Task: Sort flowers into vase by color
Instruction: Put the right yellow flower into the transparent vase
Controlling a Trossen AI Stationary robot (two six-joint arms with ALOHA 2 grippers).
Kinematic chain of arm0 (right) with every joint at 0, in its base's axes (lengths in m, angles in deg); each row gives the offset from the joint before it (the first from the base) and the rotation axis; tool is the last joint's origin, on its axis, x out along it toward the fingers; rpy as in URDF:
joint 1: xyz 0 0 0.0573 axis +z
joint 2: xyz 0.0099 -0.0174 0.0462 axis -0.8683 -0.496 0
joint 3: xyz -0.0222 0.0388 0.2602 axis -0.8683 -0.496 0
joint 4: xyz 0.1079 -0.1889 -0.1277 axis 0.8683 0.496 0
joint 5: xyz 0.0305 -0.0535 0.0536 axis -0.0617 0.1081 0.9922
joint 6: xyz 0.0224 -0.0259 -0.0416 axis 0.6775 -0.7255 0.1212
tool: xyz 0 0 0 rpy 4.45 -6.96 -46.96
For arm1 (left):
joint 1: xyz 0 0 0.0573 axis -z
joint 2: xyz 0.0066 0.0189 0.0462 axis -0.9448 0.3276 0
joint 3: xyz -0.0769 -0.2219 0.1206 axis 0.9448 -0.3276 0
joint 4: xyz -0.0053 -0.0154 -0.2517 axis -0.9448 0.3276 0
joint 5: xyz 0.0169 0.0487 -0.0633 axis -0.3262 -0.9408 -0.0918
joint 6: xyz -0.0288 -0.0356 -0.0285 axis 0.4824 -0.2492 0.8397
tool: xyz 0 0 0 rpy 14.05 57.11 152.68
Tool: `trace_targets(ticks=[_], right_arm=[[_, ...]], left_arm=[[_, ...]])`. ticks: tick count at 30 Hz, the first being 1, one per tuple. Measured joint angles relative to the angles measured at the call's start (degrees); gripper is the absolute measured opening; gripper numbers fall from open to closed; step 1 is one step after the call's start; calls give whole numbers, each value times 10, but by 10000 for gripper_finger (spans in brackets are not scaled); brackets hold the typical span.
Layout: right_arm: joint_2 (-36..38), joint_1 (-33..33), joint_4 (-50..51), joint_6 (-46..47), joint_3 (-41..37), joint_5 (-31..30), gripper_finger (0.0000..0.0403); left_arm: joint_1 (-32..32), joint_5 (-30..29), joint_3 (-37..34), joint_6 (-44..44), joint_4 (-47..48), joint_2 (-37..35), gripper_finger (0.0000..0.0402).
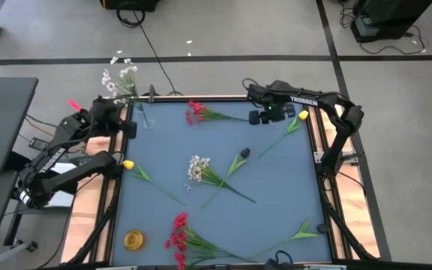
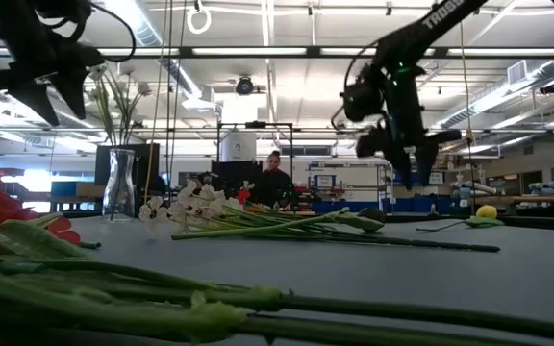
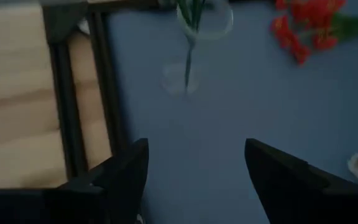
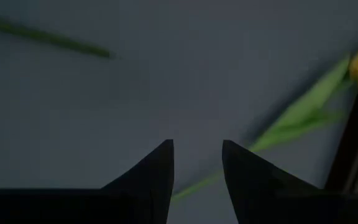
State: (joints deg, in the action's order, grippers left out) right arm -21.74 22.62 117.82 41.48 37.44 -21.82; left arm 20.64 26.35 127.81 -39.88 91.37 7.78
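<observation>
Glass vase (image 1: 142,114) stands at the far left corner of the counter (image 1: 276,195), holding one white spray (image 1: 118,79); its stems show through the glass in the left wrist view. Left end effector (image 3: 194,168) hovers just beside the vase, fingers spread, nothing between them; I judge this placement done.

Right end effector (image 4: 197,163) hangs above the far right of the counter, fingers parted and empty, near a yellow bud (image 1: 304,115) on its green stem; likely lined up for the next pick.

Loose on the counter: red sprig (image 1: 196,112) near the far edge, white sprig (image 1: 195,168) and dark bud (image 1: 244,153) mid-counter, a second yellow bud (image 1: 128,164) at left, red cluster (image 1: 178,232) near the front. A gold-coloured round object (image 1: 133,240) lies at front left; I cannot tell whether it is a container.
</observation>
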Motion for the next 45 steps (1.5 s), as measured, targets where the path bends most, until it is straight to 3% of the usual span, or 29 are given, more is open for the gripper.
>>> trace_targets(ticks=[4,7,19,24,29,35,45], right_arm=[[0,2,-1,28,-57,6,145],[1,5,-3,46,-97,13,145],[112,-18,-205,220,-259,40,145],[152,-19,-233,288,-304,34,145],[195,-13,-241,328,-324,31,145],[233,-19,-243,350,-325,-29,145],[158,-49,-288,357,-325,-32,145]], left_arm=[[0,69,0,8,30,0,272],[0,84,0,13,52,0,272],[0,89,0,14,69,0,272],[0,97,0,15,69,0,272],[0,120,0,16,70,0,272],[0,122,0,11,70,0,272],[0,118,0,-1,70,0,272]])
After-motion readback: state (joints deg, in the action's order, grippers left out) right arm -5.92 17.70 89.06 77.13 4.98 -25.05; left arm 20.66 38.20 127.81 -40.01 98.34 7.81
